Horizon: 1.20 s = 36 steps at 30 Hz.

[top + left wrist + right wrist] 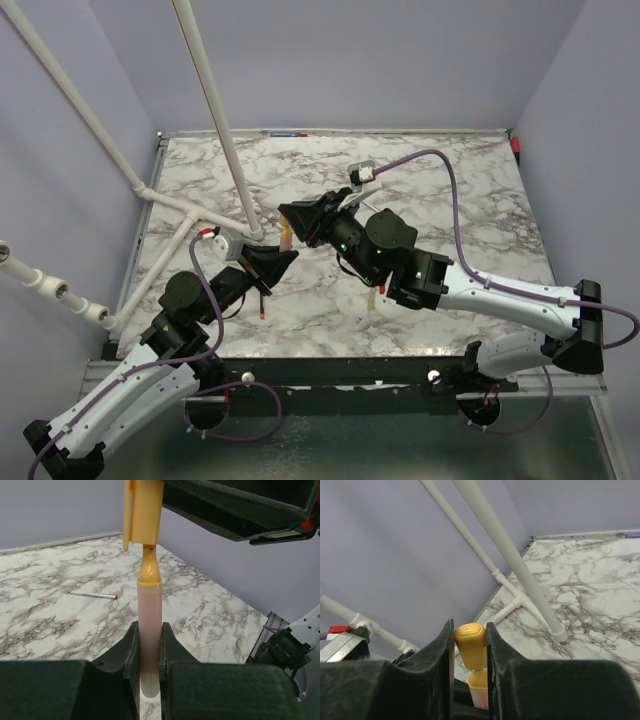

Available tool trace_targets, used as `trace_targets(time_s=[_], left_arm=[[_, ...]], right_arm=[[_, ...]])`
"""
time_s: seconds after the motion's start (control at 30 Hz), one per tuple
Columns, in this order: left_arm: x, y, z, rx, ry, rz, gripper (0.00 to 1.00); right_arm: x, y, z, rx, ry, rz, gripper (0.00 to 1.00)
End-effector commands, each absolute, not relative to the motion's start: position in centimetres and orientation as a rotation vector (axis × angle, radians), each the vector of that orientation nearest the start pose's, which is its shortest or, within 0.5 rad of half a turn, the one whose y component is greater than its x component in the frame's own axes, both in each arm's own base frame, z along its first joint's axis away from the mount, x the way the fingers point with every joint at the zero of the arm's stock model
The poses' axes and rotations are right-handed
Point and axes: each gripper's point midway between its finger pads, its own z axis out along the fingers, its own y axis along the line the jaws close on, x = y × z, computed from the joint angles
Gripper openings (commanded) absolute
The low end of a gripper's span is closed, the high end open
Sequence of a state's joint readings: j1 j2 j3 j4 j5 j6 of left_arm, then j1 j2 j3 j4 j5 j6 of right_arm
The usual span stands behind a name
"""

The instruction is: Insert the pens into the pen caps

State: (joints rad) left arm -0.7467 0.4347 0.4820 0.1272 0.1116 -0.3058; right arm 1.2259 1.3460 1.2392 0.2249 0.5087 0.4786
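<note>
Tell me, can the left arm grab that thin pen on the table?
Probably not yet: the thin pen lies free, but the left gripper is shut on a pale pen, tip under the right gripper's yellow cap.

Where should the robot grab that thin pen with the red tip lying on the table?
Grab the thin pen around the middle of its barrel, coming straight down from above and pinching across its long sides. It lies flat on the table with bare marble around it, so nothing can slip under it, and a middle hold should keep it level.
</note>
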Motion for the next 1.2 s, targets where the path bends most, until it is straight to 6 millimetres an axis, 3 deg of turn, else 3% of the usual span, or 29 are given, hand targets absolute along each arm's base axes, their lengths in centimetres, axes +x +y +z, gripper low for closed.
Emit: trace_targets(time_s=[0.0, 0.53, 0.9, 1.17], left_arm=[[17.9, -20.5, 30.5, 0.409, 1.379, -0.928, 0.0], [18.3, -20.3, 30.0, 0.392, 1.407, -0.903, 0.0], [18.1, -20.1, 30.4, 0.386, 1.393, -0.905, 0.0], [18.2, -19.9, 30.5, 0.382, 1.388, -0.901, 0.0]], right_arm=[[21.5, 40.2, 38.6, -0.133, 1.595, 0.972, 0.01], [20.6, 40.2, 38.3, -0.151, 1.63, 0.933, 0.01], [21.0, 40.5, 36.0, -0.138, 1.699, 0.869, 0.01], [20.6, 41.0, 35.5, -0.134, 1.719, 0.889, 0.01]])
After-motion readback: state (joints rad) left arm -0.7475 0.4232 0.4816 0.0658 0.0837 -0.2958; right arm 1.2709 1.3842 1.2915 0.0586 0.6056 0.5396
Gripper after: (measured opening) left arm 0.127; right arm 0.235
